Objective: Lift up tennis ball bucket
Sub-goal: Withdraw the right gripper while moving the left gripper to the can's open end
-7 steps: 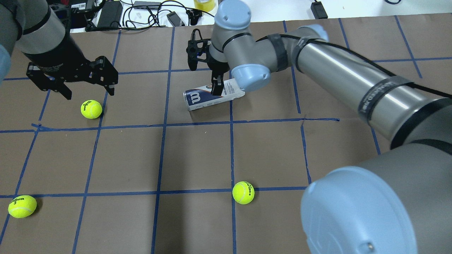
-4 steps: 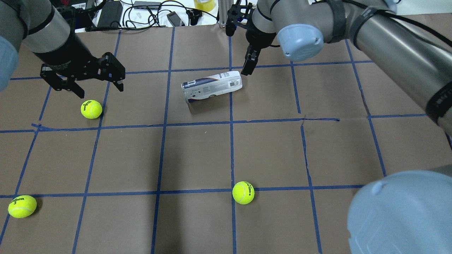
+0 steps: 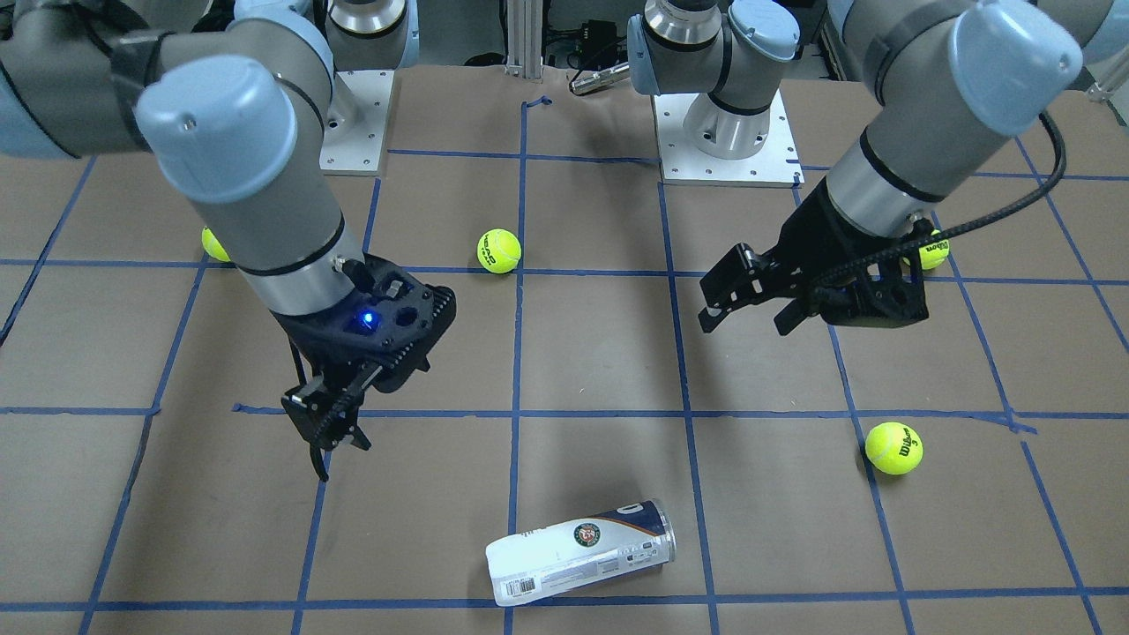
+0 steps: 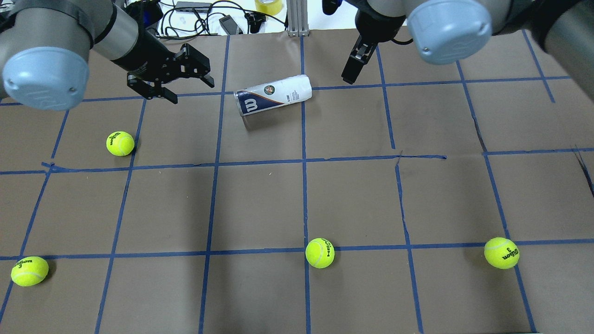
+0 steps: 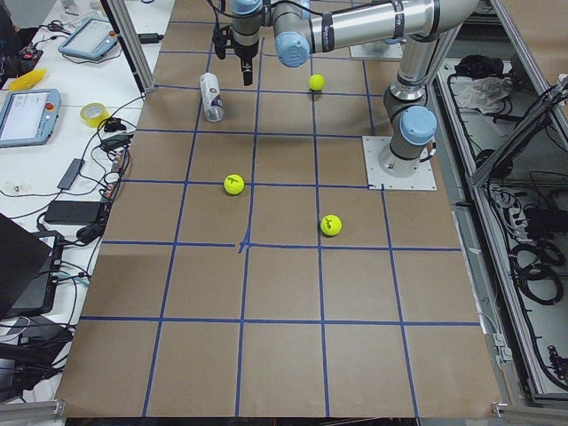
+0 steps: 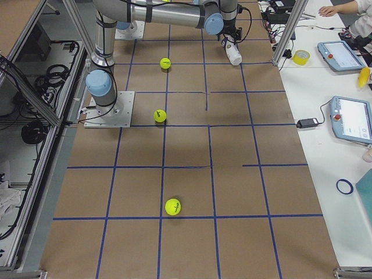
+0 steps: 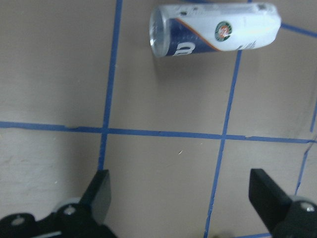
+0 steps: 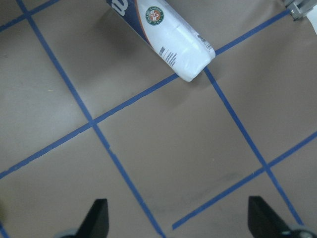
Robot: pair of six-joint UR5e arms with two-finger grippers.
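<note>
The tennis ball bucket [image 4: 273,95] lies on its side on the brown table, its silvery open end toward the robot's left; it also shows in the front view [image 3: 582,551] and in both wrist views [image 7: 215,35] [image 8: 163,37]. My left gripper [image 4: 190,92] is open and empty, hovering a short way left of the bucket [image 3: 745,324]. My right gripper [image 4: 348,74] is open and empty, raised to the right of the bucket's closed end [image 3: 326,432]. Neither gripper touches the bucket.
Several loose yellow-green tennis balls lie about: one at the left [image 4: 120,143], one at the near left corner [image 4: 29,271], one near the middle [image 4: 319,253], one at the near right [image 4: 501,253]. Cables and a tape roll [image 4: 268,5] lie beyond the table's far edge.
My right gripper has pulled up and away to the right. The bucket has rolled toward the far edge. My left gripper has moved right toward it.
</note>
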